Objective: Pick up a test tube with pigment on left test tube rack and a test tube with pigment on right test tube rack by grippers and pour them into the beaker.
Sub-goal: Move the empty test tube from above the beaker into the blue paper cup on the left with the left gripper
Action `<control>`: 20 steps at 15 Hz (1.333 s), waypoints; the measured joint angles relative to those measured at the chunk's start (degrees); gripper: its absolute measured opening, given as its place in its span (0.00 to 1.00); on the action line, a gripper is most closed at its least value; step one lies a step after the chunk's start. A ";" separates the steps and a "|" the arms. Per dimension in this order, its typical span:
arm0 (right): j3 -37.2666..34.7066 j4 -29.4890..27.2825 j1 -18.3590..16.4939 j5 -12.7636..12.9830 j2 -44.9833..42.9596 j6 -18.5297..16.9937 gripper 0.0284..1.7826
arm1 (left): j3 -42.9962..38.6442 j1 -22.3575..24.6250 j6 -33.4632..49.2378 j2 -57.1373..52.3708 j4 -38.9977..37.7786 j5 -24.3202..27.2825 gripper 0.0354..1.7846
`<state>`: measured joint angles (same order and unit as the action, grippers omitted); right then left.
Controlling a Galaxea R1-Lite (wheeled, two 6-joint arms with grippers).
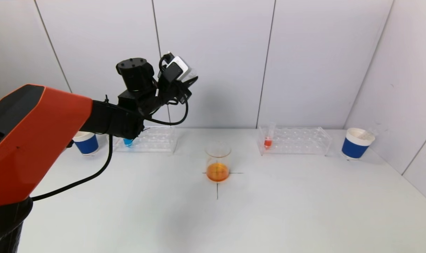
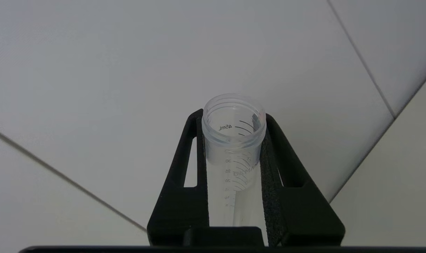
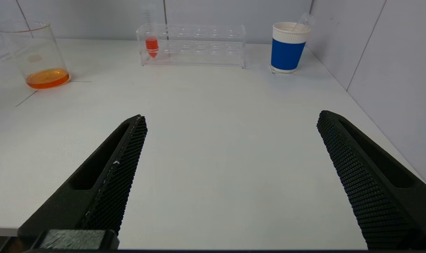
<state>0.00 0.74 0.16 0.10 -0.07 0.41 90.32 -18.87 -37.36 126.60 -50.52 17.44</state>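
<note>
My left gripper (image 2: pixel 234 116) is raised high above the left rack in the head view (image 1: pixel 185 83), pointing at the back wall. It is shut on a clear test tube (image 2: pixel 233 140) that looks empty. The beaker (image 1: pixel 218 162) stands mid-table on a cross mark and holds orange liquid. The left rack (image 1: pixel 156 139) holds a tube with blue pigment (image 1: pixel 128 142). The right rack (image 1: pixel 297 140) holds a tube with red pigment (image 1: pixel 268 141), also seen in the right wrist view (image 3: pixel 151 45). My right gripper (image 3: pixel 233 117) is open and empty, well above the table's front right, out of the head view.
A blue paper cup (image 1: pixel 86 143) stands left of the left rack, partly behind my arm. Another blue cup (image 1: pixel 358 143) stands right of the right rack with an empty tube (image 3: pixel 304 21) leaning in it. Walls close the back and right sides.
</note>
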 joint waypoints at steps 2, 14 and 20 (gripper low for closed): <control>0.00 0.00 0.00 0.00 0.00 0.00 0.99 | 0.20 0.55 2.94 -1.07 0.22 -6.29 0.23; 0.00 0.00 0.00 0.00 0.00 0.00 0.99 | 7.67 10.74 16.59 -7.58 14.17 -37.17 0.23; 0.00 0.02 0.00 -0.02 0.00 0.00 0.99 | 5.29 18.94 21.14 -8.52 15.32 -39.13 0.23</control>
<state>0.00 0.77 0.16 0.07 -0.07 0.41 95.61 0.07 -16.23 118.08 -35.19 -21.69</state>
